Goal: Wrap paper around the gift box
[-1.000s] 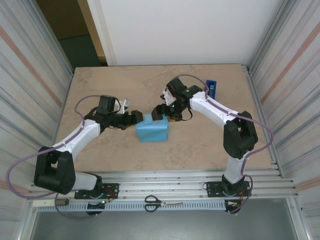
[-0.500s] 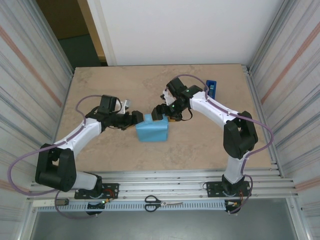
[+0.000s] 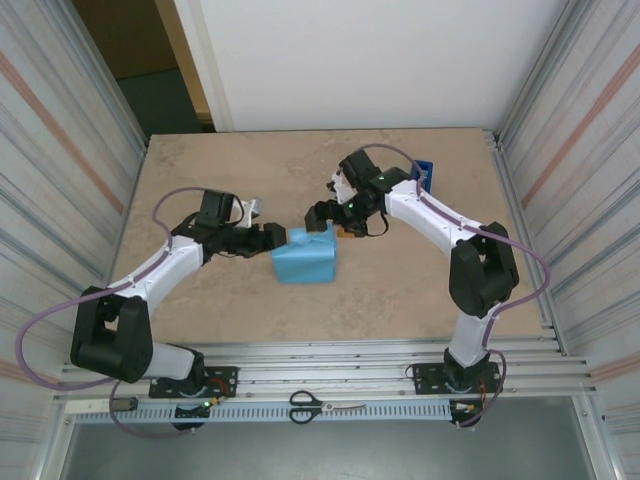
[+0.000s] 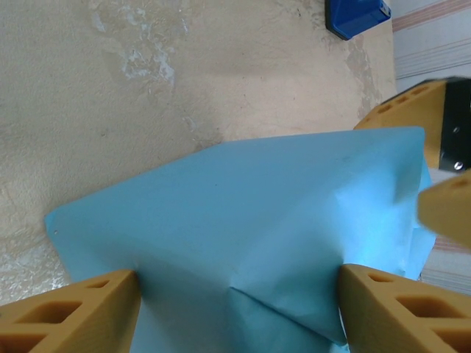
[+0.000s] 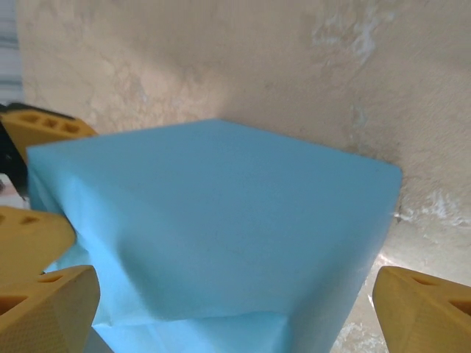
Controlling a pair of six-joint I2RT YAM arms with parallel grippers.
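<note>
The paper (image 3: 305,258) shows its light blue face, folded into a boxy parcel at the table's middle; the gift box is hidden under it. My left gripper (image 3: 283,238) is at the parcel's far left corner. In the left wrist view its jaws (image 4: 239,294) stand open on either side of a creased end of the paper (image 4: 257,213). My right gripper (image 3: 322,217) hangs over the parcel's far edge. Its jaws (image 5: 235,294) are open wide, with the smooth top of the paper (image 5: 221,220) between them. The two grippers nearly face each other.
A small royal-blue tape dispenser (image 3: 424,176) stands at the back right, behind the right arm, and also shows in the left wrist view (image 4: 357,15). Scissors (image 3: 325,405) lie on the rail in front of the table. Corrugated walls close in both sides.
My right gripper has lifted slightly back from the parcel and opened wider. The left jaws have narrowed a little around the paper's end. The parcel has stayed in place.
</note>
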